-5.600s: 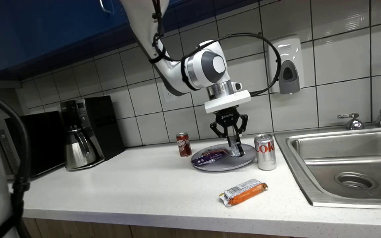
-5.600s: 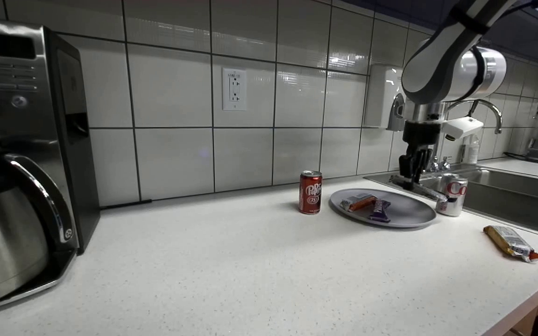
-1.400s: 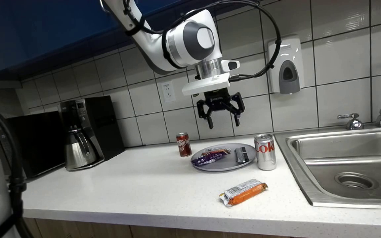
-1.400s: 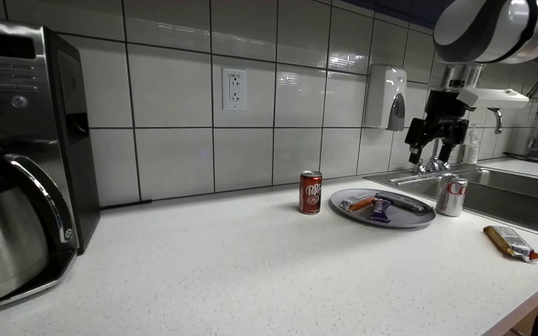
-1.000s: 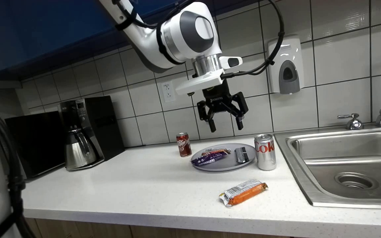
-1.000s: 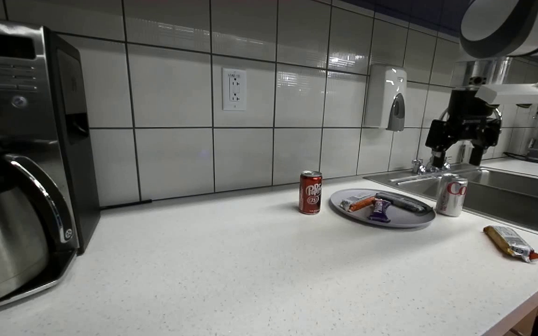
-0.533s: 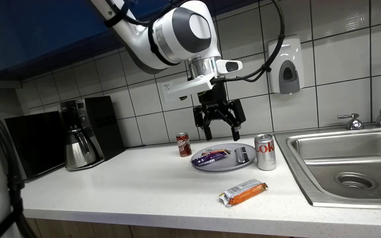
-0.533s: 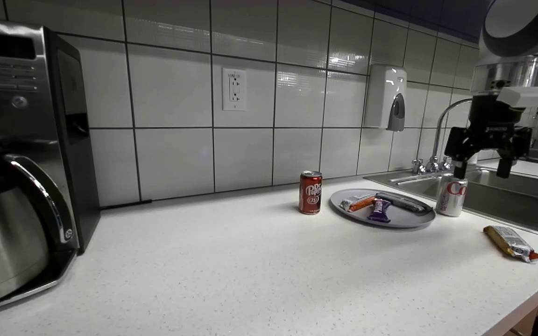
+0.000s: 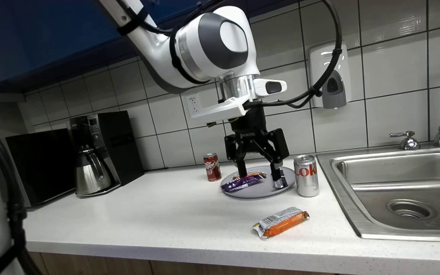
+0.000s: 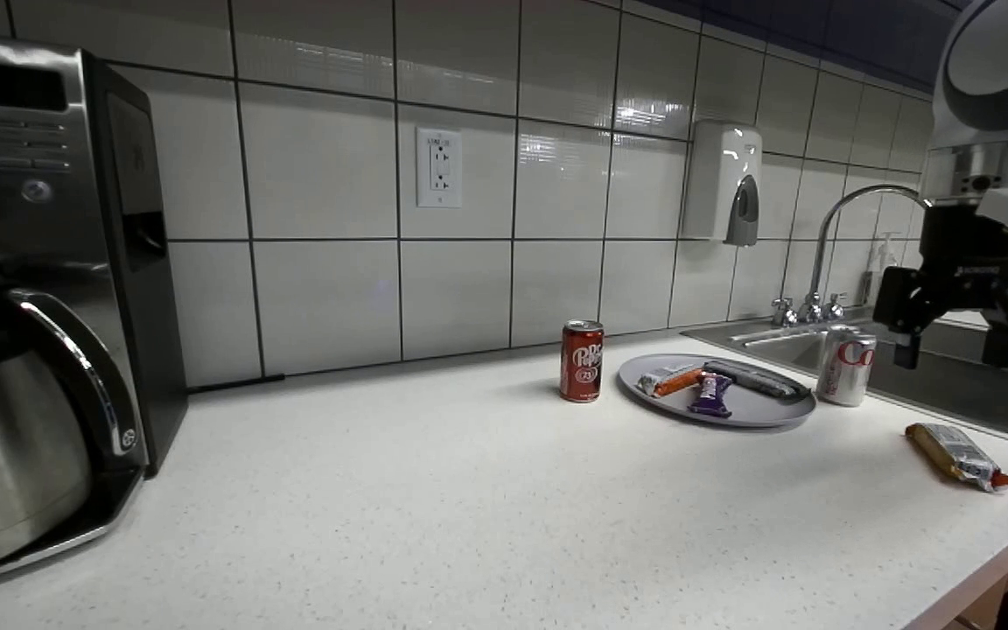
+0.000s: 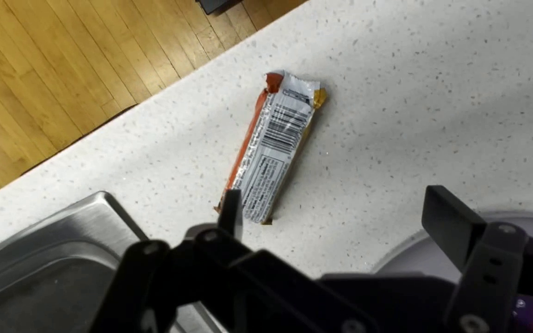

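your fingers (image 11: 451, 226) stand wide, holding nothing. the bar (image 11: 273, 152) lies below them on the counter (image 11: 373, 152), on the counter-edge side of the plate (image 11: 419, 261); its long axis runs slanted, roughly crosswise to the line between the fingers. in an exterior view you see the gripper (image 10: 952, 354) clear above the bar, a gap the wrist view hides.

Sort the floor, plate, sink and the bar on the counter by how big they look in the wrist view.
By visible area:
1. Floor
2. Sink
3. Bar
4. Plate
All but the bar run out of frame, so true sizes stay unsure.
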`<state>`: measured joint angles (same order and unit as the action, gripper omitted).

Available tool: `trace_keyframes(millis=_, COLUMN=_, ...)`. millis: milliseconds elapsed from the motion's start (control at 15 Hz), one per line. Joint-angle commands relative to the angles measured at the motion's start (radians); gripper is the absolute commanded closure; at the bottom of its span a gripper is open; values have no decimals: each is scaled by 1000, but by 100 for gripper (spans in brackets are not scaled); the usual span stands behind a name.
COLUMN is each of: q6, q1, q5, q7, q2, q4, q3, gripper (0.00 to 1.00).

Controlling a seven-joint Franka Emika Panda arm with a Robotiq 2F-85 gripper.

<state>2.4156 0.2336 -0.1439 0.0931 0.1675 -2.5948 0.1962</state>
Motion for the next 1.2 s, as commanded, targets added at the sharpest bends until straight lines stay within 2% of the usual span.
trace_keyframes(millis=0, q6=31, q1=27, q5=-55, q7=46, q2=4, q4=-27, q3=1, gripper=0)
trace_keyframes(millis=800, q6=172, q1=24, q5=-81, q7=154, q2=-190, q4=11, q3=28, gripper=0)
trace_keyframes(millis=1133, q6=206, q1=13, q5=-71, q7=159, q2=-251, q4=32, q3=55, gripper=0)
